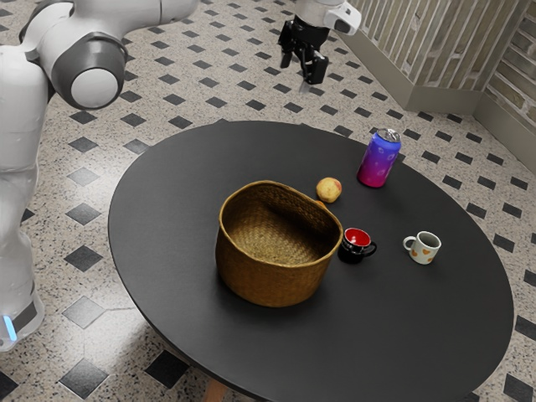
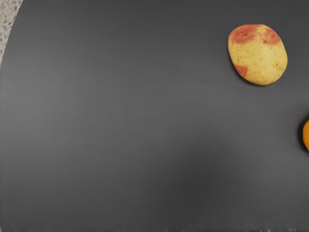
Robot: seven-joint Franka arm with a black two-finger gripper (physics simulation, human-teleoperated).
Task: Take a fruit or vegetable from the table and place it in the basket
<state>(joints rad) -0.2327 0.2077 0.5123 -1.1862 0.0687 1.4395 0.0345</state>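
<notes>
White arm (image 1: pixel 18 126) (dark grey collar (image 1: pixel 77 57))

Dining rm. of a home, prob., from where I stand: round blk. table (image 1: pixel 402 335) w/ woven basket (image 1: pixel 276 280), mugs (image 1: pixel 425 249) & drink can (image 1: pixel 379 161); diamond-patterned floor (image 1: pixel 209 92), patterned wall (image 1: pixel 419 42).

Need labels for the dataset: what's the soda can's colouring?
Blue-purple at the top fading to magenta at the base; best in the exterior view, on the can.

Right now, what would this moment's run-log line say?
gripper: open, raised | yellow-red fruit: on table, unpicked | orange item: partly behind basket
</notes>
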